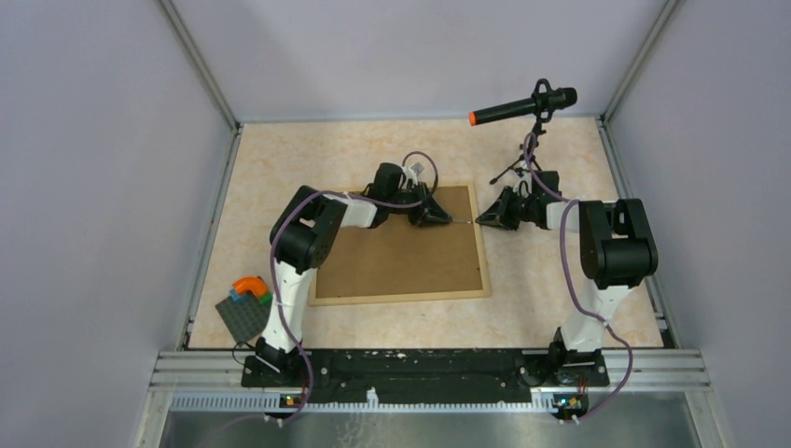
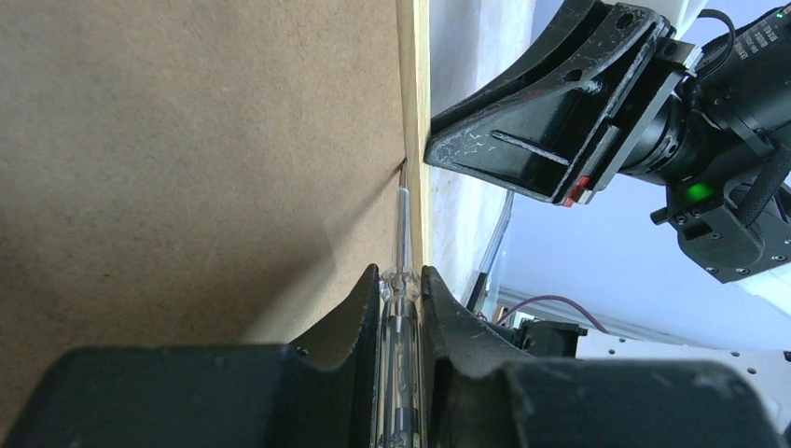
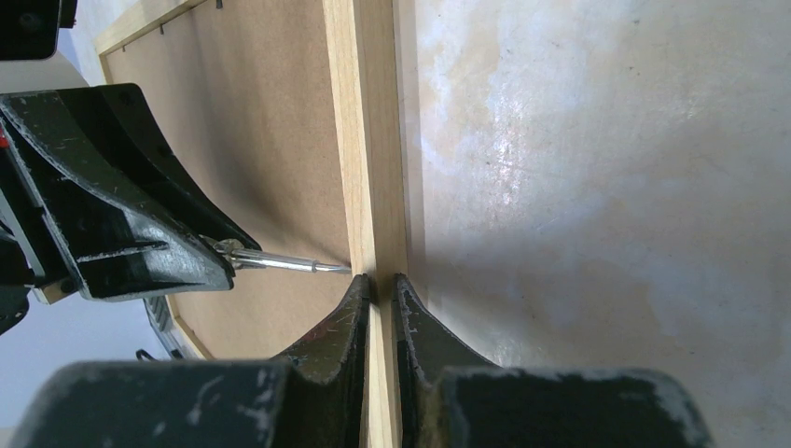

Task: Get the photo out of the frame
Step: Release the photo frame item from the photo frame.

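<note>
The frame [image 1: 401, 297] lies back side up in the middle of the table, its brown backing board [image 1: 401, 252] filling it. The photo is hidden under the board. My left gripper [image 1: 446, 220] [image 2: 402, 273] is shut on a clear-handled screwdriver [image 2: 403, 233]. The screwdriver's metal tip [image 3: 322, 268] rests where the board [image 2: 187, 140] meets the right-hand wooden rail [image 2: 418, 93]. Facing it from the right, my right gripper [image 1: 480, 220] [image 3: 378, 280] is shut with its fingertips against the outer side of that same rail [image 3: 368, 140].
A black microphone [image 1: 522, 105] with an orange tip stands on a small tripod at the back right. A dark grey baseplate [image 1: 238, 319] with coloured bricks [image 1: 250, 287] lies at the front left beside the left arm. Grey walls enclose the table.
</note>
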Motion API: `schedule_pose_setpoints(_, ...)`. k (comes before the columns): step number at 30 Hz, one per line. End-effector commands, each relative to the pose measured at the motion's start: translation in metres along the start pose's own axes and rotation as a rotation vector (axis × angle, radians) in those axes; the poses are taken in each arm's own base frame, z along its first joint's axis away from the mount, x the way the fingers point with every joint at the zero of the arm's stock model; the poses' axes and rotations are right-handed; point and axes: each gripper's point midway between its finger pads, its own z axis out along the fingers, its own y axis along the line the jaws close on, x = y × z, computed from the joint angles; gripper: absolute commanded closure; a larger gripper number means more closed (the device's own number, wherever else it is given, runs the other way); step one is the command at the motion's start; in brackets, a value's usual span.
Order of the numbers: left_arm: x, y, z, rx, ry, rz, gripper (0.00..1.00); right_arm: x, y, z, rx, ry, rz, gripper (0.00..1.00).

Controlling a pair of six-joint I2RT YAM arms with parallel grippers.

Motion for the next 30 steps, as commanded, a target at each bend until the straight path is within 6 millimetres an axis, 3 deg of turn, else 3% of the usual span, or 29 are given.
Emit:
schedule_pose_setpoints(1,0.019,0.029,0.009,-0.073,0.046,-0.064,1.00,0.050,-0.035,0.002,0.137,0.119,0.057,1.00)
schedule_pose_setpoints(10,0.013,0.030,0.016,-0.077,0.019,-0.067,1.00,0.054,-0.033,0.000,0.133,0.123,0.053,1.00)
schedule_pose_setpoints(20,0.035,0.025,0.032,-0.071,0.093,-0.050,1.00,0.059,-0.029,0.005,0.130,0.133,0.050,1.00)
schedule_pose_setpoints(30,0.038,-0.005,0.043,-0.131,0.106,0.112,1.00,0.056,-0.026,0.010,0.132,0.124,0.063,1.00)
